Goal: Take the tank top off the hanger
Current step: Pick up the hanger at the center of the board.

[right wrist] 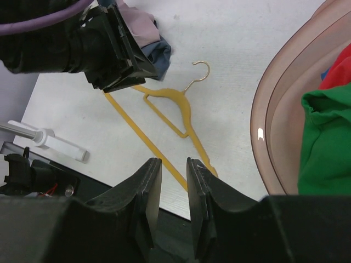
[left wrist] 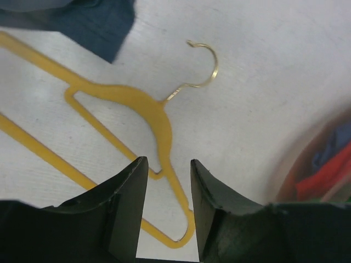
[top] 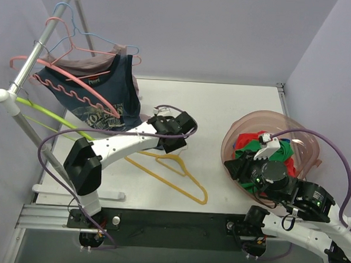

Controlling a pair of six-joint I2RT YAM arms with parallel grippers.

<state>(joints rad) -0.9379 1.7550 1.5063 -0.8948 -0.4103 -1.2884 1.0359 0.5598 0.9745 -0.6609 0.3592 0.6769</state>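
Observation:
A dark navy tank top (top: pixel 104 95) hangs on a wavy pink hanger (top: pixel 72 85) on the rack at the far left; its hem corner shows in the left wrist view (left wrist: pixel 93 22). My left gripper (top: pixel 176 144) is open and empty, hovering just right of the tank top's hem. Below it lies a yellow hanger (left wrist: pixel 156 118) on the table; in the left wrist view the fingertips frame it (left wrist: pixel 169 164). My right gripper (right wrist: pixel 174 164) is open by a narrow gap and empty, near the basket (top: pixel 281 128).
The clothes rack (top: pixel 25 70) carries more hangers: pink, blue and green. The yellow hanger (top: pixel 173 172) lies mid-table. A translucent pink basket (right wrist: pixel 269 109) at the right holds red and green clothes (right wrist: pixel 326 137). The left arm (right wrist: pixel 104 44) crosses the right wrist view.

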